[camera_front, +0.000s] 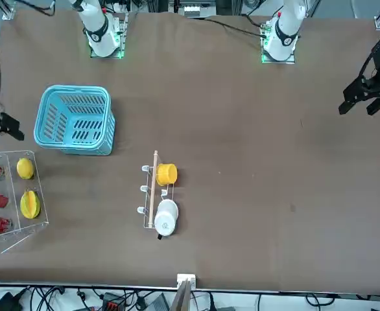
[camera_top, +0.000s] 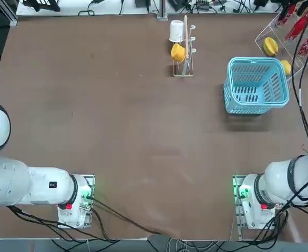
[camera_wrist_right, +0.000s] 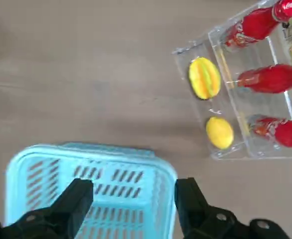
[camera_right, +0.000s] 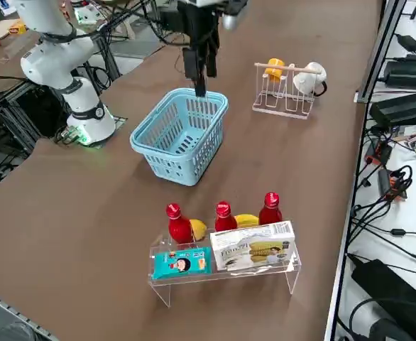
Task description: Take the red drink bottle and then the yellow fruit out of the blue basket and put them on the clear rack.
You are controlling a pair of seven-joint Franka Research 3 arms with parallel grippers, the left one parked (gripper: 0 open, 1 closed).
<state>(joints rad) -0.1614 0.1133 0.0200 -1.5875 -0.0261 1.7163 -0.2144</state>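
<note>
Metal and thin, a cup stand is seen at far centre on the bench. Next, the blue basket is overhung by the right gripper, its fingers spread apart. At right, 3 red drink bottles and the yellow fruit (lemon-like) are carried by the clear rack.

From the robot's side, the basket sits at the table's two o'clock — right gripper above it. At the basket's one o'clock, the rack holds three bottles, two fruits and two packages; at ten, a stand bears two cups.
</note>
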